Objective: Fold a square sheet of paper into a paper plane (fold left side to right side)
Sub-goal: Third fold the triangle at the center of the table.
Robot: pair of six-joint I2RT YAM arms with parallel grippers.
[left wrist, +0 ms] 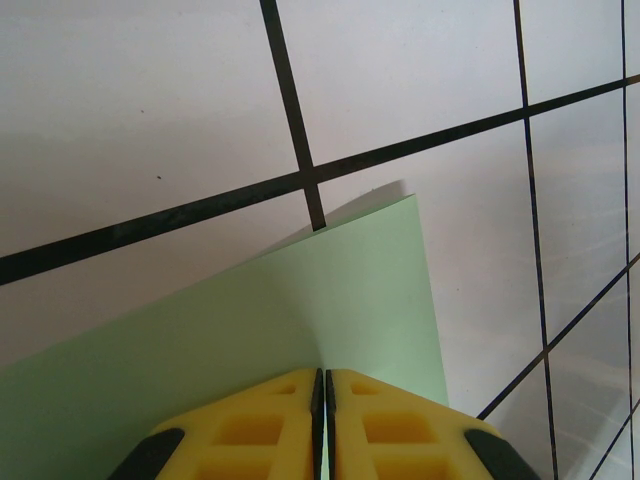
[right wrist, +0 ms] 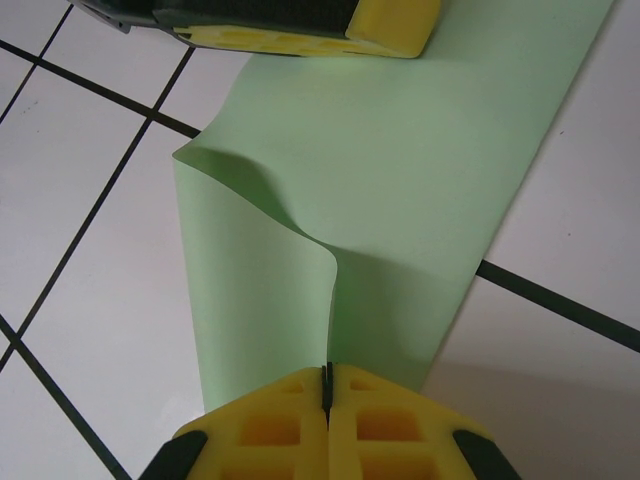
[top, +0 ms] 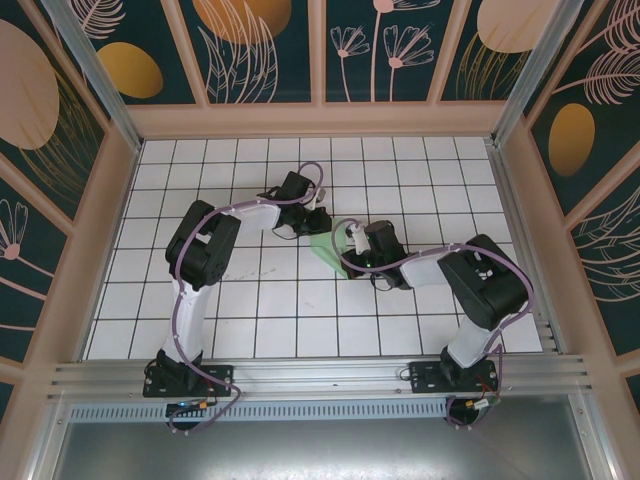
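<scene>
– Mid-table, paper (top: 322, 247) partly lifted; we have left gripper (left wrist: 322, 375) pressed shut on the flat paper and right gripper (right wrist: 327, 372) clamped on an edge.
– Left-to-right fold, we reckon. Next: carry across, align edges, crease.

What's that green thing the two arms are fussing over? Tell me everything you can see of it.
It is a sheet of thin, pale green paper, plain and unmarked, lying on the white tiled table between the two arms. It looks doubled over: one layer lies flat, while another bows up in a soft curve that is not creased. The right gripper pinches the raised edge between shut yellow fingers. The left gripper is shut and presses down on the flat layer.
</scene>
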